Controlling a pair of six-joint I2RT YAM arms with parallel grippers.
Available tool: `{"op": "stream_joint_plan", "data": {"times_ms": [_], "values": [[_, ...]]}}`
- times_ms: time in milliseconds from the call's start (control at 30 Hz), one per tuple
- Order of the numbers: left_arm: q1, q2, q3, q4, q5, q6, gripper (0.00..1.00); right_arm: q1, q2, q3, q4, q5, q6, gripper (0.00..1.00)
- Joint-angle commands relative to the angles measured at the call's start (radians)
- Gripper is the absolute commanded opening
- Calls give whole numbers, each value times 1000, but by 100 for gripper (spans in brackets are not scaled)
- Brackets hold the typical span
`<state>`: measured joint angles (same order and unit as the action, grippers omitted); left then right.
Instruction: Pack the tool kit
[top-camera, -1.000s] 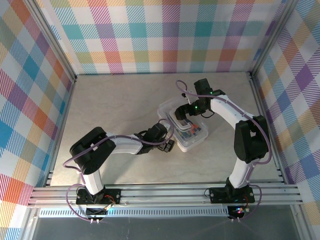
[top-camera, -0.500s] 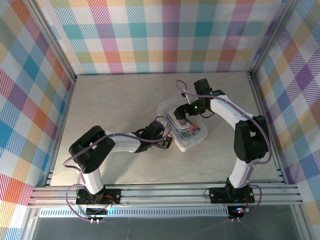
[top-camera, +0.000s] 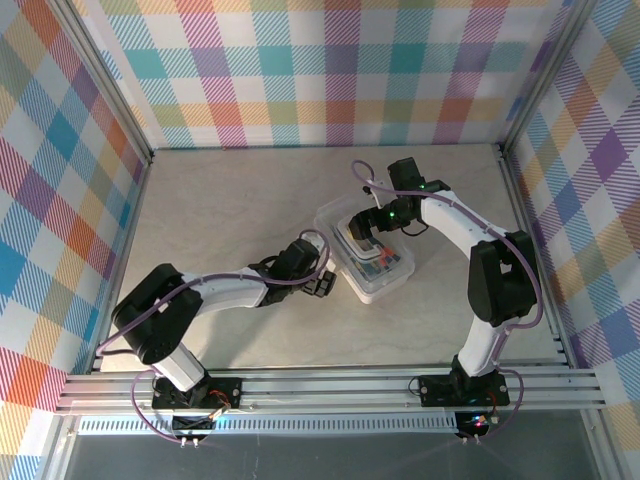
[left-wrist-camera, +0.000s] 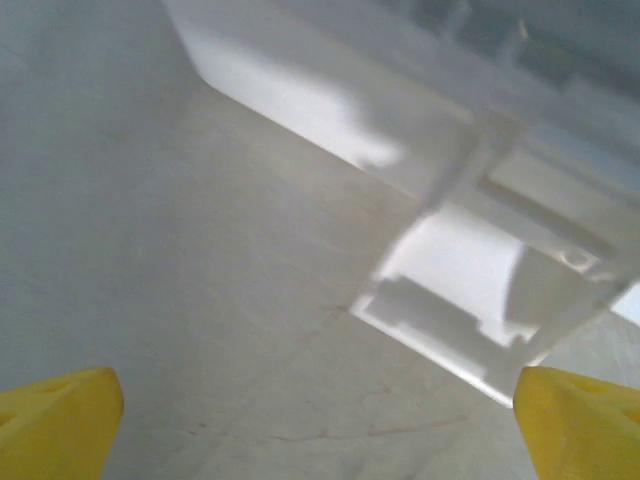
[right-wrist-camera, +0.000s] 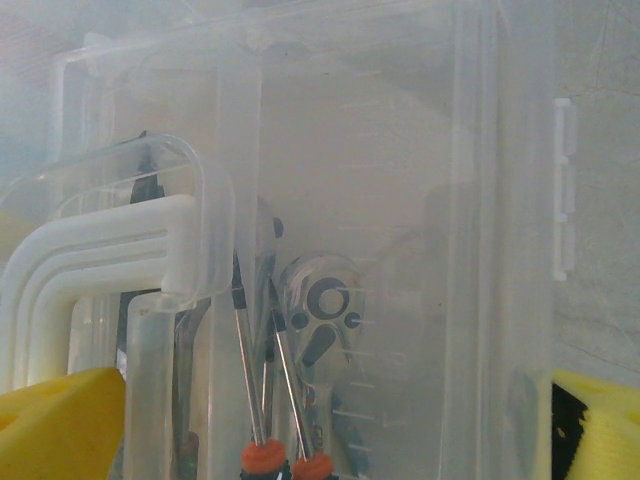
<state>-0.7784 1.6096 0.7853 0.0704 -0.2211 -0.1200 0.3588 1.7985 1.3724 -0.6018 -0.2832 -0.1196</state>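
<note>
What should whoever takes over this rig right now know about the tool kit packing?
Left tool: open, empty, low over the table beside the plastic tool box.
Right tool: open, empty, above the box's translucent lid.
Through the lid: orange-handled screwdrivers and a ratchet lie inside.
Done: those tools are packed. Left: check that the lid is down and latched; the views do not settle it.

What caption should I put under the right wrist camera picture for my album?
Right gripper open over the clear tool box, orange-handled screwdrivers inside.
</note>
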Motion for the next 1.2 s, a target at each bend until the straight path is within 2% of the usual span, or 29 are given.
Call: {"op": "stream_joint_plan", "data": {"times_ms": [0, 267, 533, 633, 1167], "values": [[33, -43, 7, 1, -85, -5, 100, 25, 63, -67, -120, -1, -22, 99], [34, -34, 42, -2, -78, 8, 100, 25, 60, -72, -119, -4, -22, 99], [24, -109, -77, 69, 98, 125, 100, 25, 58, -81, -116, -2, -27, 99], [14, -107, -103, 70, 111, 157, 100, 25, 64, -78, -112, -8, -25, 99], [-61, 108, -21, 171, 118, 164, 100, 25, 77, -59, -130, -8, -28, 99]]}}
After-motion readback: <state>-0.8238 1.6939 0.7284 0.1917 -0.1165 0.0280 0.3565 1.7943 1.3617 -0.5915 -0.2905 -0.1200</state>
